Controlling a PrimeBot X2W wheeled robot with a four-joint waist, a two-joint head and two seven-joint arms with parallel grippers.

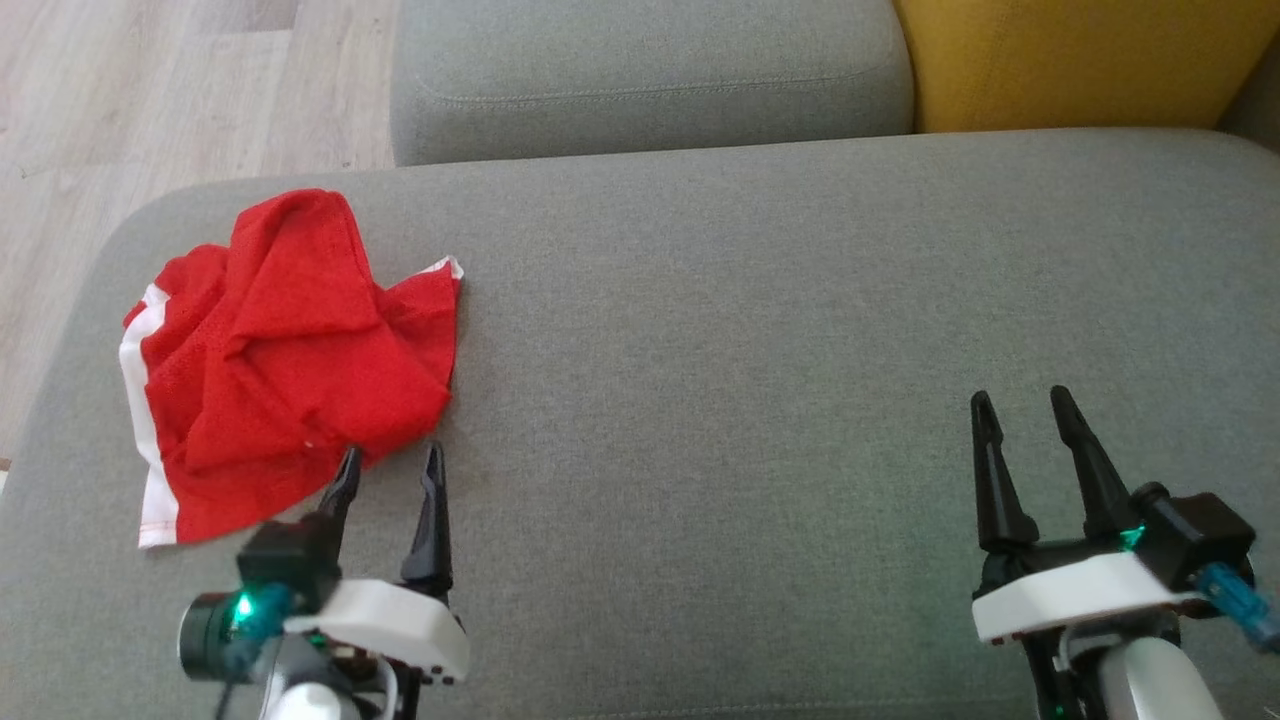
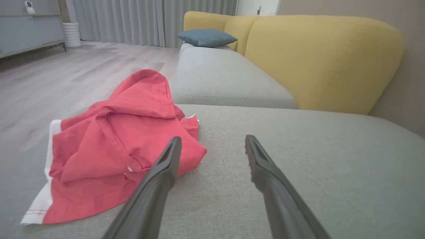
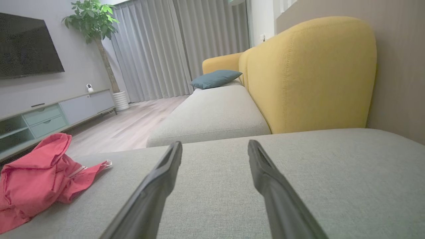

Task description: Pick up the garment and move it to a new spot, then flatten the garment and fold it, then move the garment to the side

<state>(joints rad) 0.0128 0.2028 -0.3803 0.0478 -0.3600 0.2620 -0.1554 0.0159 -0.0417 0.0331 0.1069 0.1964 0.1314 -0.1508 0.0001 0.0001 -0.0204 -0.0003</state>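
Both pincers stand spread with nothing between their fingers. At about 7 o'clock in the head view the left pincer (image 1: 391, 450) hovers low over the gray sofa seat (image 1: 800, 330), fingers pointing to 12 o'clock. The tip of its outer finger (image 1: 345, 480) meets the near edge of the red garment (image 1: 290, 370); whether it touches the cloth cannot be told. The other finger lies over bare upholstery just beside that edge.

The right pincer (image 1: 1021, 394) sits at about 4 o'clock in the head view, well apart from the garment, over bare gray fabric.

The garment lies crumpled in a loose heap at 9 o'clock on the seat, near its left edge. It is red mesh-like cloth with a white band along the left side and a white hem at the near corner. A fold rises at the far end, and a small flap with white trim points toward 3 o'clock.

In the left wrist view the heap lies at 9 o'clock, and the left finger crosses in front of its near right corner.

Beyond the seat, at 12 o'clock, lies a second gray cushion (image 1: 650, 80), with a yellow backrest (image 1: 1080, 60) at 1 o'clock and pale wood floor (image 1: 150, 100) at 11 o'clock. A teal pillow (image 2: 206, 37) rests on the far end of the sofa, before gray curtains (image 2: 149, 20).
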